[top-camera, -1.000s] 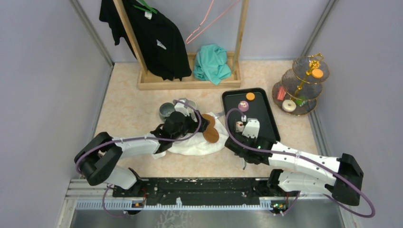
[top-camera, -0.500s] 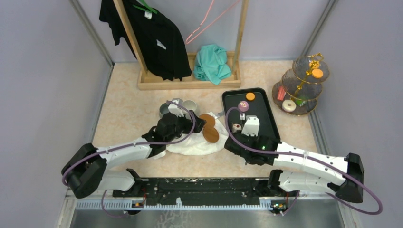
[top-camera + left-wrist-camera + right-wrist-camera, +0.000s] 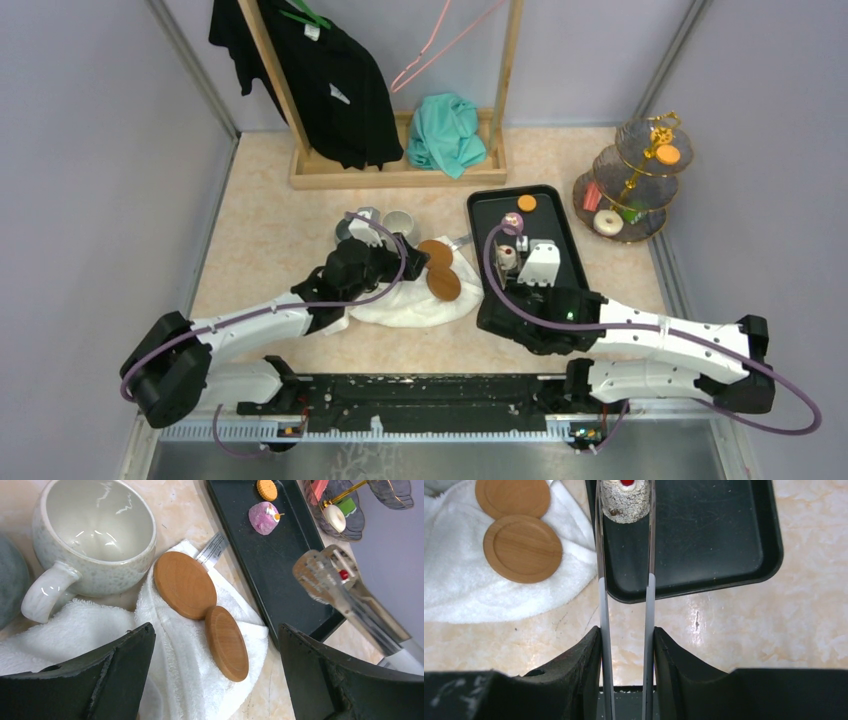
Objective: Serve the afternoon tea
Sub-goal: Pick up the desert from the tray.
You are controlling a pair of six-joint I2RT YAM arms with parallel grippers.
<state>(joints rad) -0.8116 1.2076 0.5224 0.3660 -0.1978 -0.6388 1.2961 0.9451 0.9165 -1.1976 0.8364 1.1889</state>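
The three-tier glass stand [image 3: 630, 185] with a gold frame stands at the far right and holds an orange disc, a white doughnut, and red and green pieces. My right gripper [image 3: 517, 295] is shut on the metal tongs [image 3: 626, 580], whose tips pinch a white sweet with a red top [image 3: 625, 500] over the black tray [image 3: 555, 240]. An orange disc [image 3: 526, 203] and a pink sweet [image 3: 514, 220] lie at the tray's far end. My left gripper [image 3: 215, 630] is open and empty above the white towel [image 3: 165, 680]. The grey mug [image 3: 346, 232] sits just left of it.
A white speckled cup [image 3: 95, 535] stands beside the grey mug. Two wooden coasters [image 3: 440, 270] lie on the towel between the arms. A wooden clothes rack [image 3: 400, 170] with black garments and a teal cloth [image 3: 445, 130] stands at the back.
My right arm has pushed forward, carrying the tongs and white sweet farther up the tray. My left arm has drawn back to the left, uncovering the white cup.
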